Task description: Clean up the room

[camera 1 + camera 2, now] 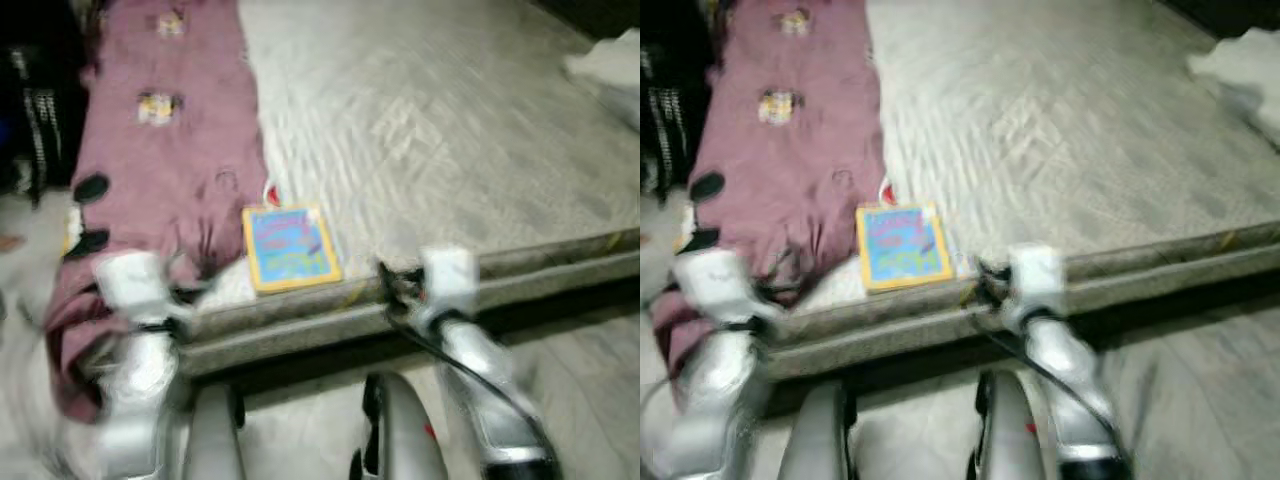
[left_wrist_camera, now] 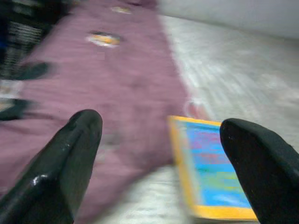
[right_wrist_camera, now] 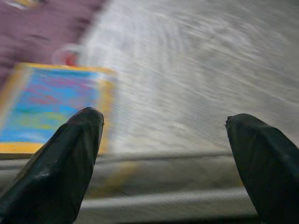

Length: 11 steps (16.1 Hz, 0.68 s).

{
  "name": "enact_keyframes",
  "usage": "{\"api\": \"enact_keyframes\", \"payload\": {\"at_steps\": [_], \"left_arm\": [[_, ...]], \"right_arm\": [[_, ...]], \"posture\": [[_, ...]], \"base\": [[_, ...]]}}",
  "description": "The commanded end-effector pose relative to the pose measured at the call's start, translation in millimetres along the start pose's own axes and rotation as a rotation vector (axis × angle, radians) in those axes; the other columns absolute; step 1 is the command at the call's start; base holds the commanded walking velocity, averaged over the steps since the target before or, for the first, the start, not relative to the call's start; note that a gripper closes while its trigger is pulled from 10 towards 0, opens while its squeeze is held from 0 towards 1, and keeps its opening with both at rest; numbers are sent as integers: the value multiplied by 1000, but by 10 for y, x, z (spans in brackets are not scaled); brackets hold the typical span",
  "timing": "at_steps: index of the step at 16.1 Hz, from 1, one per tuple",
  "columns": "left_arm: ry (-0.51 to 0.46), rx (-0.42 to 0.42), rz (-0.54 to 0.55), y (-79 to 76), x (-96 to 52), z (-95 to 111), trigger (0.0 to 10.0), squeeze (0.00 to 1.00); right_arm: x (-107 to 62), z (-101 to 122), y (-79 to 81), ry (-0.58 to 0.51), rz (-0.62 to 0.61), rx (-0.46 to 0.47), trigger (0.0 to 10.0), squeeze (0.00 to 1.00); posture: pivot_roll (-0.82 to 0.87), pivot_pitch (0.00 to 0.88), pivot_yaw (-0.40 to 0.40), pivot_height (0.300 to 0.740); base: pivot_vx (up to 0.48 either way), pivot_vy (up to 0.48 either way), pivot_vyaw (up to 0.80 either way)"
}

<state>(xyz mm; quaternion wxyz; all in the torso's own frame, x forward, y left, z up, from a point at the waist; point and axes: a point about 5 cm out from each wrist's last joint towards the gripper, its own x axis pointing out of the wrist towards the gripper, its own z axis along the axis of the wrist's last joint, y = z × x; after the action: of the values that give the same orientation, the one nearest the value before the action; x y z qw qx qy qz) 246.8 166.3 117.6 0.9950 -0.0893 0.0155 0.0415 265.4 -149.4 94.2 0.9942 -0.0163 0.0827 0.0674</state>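
A picture book with a yellow border and blue cover lies flat near the front edge of the bed. Beside it, a mauve blanket with small patches runs down the bed's left side and hangs over the edge. My left gripper is open, held over the blanket's edge with the book just beyond one finger. My right gripper is open above the mattress edge, the book lying off to one side. Both silver arms reach to the bed's front edge. The views are blurred.
A small red-and-white thing peeks out where blanket and book meet. A white bundle lies at the bed's far right. Dark clutter stands left of the bed. Pale floor runs along the bed's front.
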Motion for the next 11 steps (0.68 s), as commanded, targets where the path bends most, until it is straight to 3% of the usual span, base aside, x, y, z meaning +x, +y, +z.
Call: {"api": "enact_keyframes", "payload": {"at_steps": [1, 3, 7, 11], "left_arm": [[2, 32, 36, 118, -10, -2, 10000, 0], [5, 25, 29, 95, 13, -11, 10000, 0], [0, 10, 28, 42, 78, -13, 10000, 0], [11, -32, 60, 9, 247, -83, 10000, 0]], "right_arm": [[29, 60, 77, -25, 17, 12, 10000, 0], [17, 45, 54, -22, 4, 11, 10000, 0], [2, 25, 47, -17, -3, 13, 10000, 0], [-36, 27, 4, -17, -10, 4, 10000, 0]], "posture": [[22, 78, -23, 565], [18, 77, -19, 565], [12, 74, -18, 565], [-22, 76, -34, 516]], "base": [[368, 0, 0], [306, 0, 0], [0, 0, 0], [0, 0, 0]]}}
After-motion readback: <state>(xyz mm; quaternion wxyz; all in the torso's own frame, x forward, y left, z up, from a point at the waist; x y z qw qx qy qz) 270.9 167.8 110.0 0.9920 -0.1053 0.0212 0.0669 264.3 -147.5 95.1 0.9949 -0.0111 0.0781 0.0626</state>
